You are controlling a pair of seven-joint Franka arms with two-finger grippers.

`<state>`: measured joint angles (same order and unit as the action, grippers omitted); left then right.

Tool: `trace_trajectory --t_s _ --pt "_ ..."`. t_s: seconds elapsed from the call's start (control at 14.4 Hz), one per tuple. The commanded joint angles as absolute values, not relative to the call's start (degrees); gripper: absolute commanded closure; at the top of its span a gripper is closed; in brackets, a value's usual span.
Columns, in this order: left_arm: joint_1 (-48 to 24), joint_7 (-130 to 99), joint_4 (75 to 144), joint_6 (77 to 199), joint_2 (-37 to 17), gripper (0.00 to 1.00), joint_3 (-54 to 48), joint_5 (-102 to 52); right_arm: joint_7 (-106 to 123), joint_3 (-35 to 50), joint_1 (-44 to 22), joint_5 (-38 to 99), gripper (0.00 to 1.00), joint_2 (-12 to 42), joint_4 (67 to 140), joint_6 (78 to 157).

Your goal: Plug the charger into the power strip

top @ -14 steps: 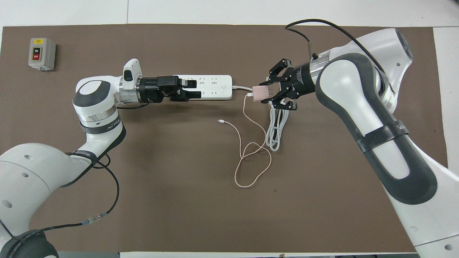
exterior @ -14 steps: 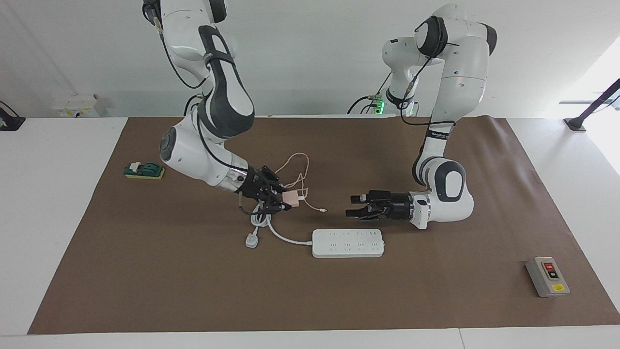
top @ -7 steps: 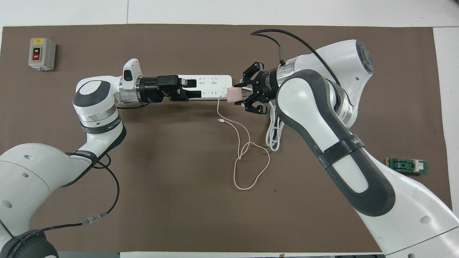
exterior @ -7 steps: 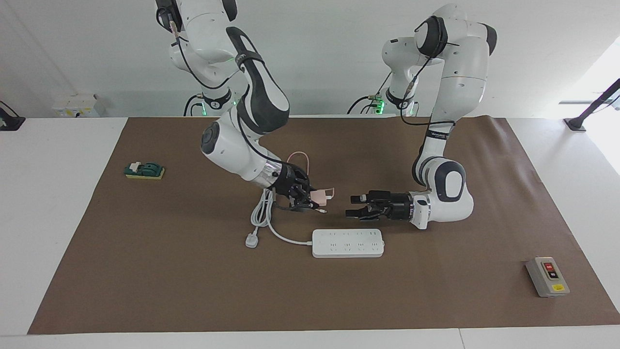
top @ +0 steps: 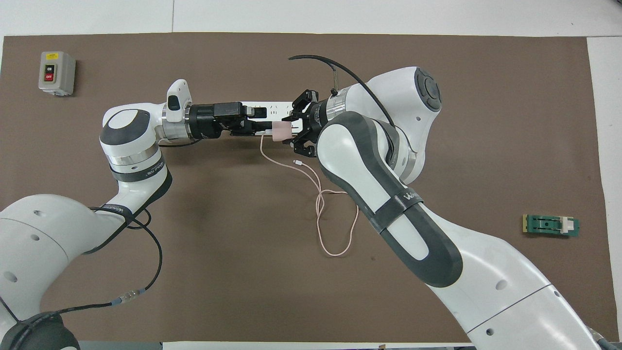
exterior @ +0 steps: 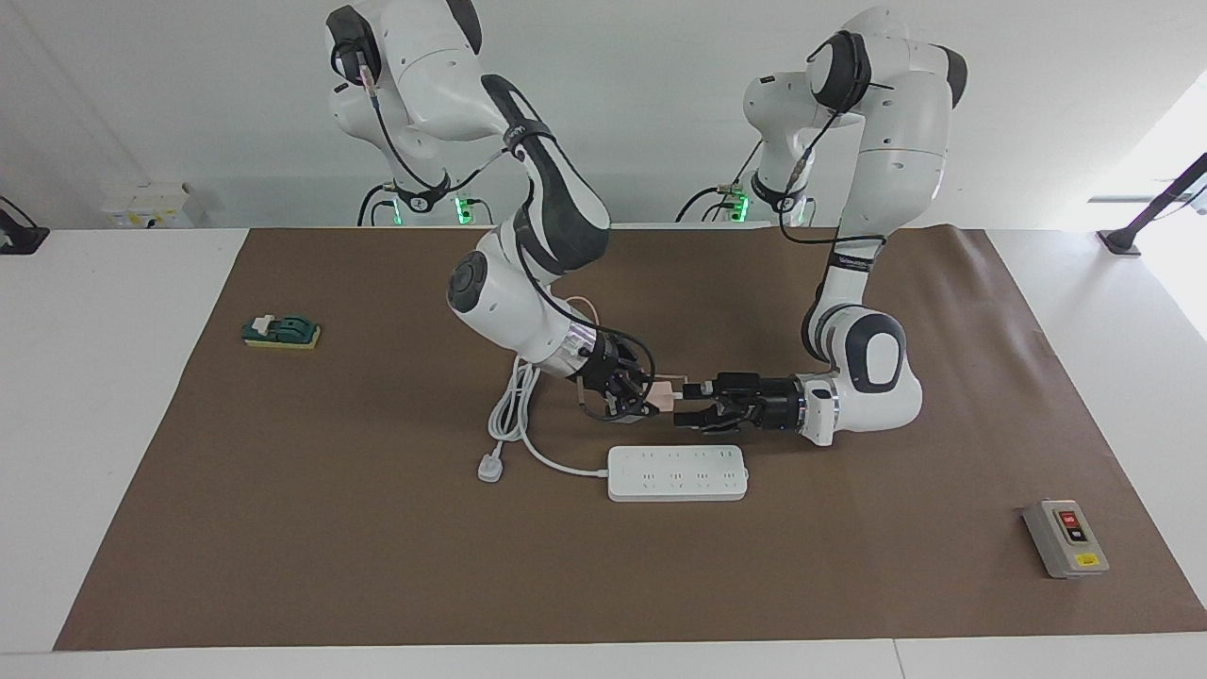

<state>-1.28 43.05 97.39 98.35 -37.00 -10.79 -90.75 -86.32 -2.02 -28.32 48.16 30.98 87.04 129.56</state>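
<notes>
field notes. my right gripper [exterior: 660,396] is clamped on the charger [exterior: 667,396], up in the air over the mat, not over the strip [exterior: 677,472] in the facing view. the pink cube faces my left gripper [exterior: 691,404], which sits tip to tip with it, fingers spread wide; whether they already touch the cube i cannot tell.

the strip lies flat on the mat, long axis running from one arm's end of the table to the other, sockets up. in the facing view it sits at about 6 o'clock from the cube, near. its cord [exterior: 556,460] leaves toward the right arm's end.

the cable [top: 320,204] trails from the cube down to a loop on the mat.

judgement: both grippers are about equally near the strip; the next move turns on the cube passing hands or tipping prongs-down, then dropping toward 6 o'clock.
</notes>
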Motion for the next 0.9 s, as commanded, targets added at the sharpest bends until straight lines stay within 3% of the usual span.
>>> trace_trajectory --t_s 0.0,0.63,0.77,0.83 --pt "-1.76 45.79 99.14 99.67 -36.56 0.01 -10.72 -92.11 -89.20 -2.20 -28.56 48.61 1.00 34.35 81.14 129.73" --pt "-1.67 46.05 99.49 99.49 -36.21 0.01 -10.55 -91.93 -89.82 -2.11 -29.53 48.60 1.00 37.88 77.08 129.99" --pt "-1.67 46.05 99.49 99.49 -36.21 0.05 -10.55 -91.93 -89.82 -2.11 -29.53 48.69 1.00 37.88 77.08 130.08" --pt "-1.67 46.05 99.49 99.49 -36.12 0.15 -10.55 -91.85 -89.82 -2.11 -29.44 48.69 1.00 37.88 77.08 129.90"
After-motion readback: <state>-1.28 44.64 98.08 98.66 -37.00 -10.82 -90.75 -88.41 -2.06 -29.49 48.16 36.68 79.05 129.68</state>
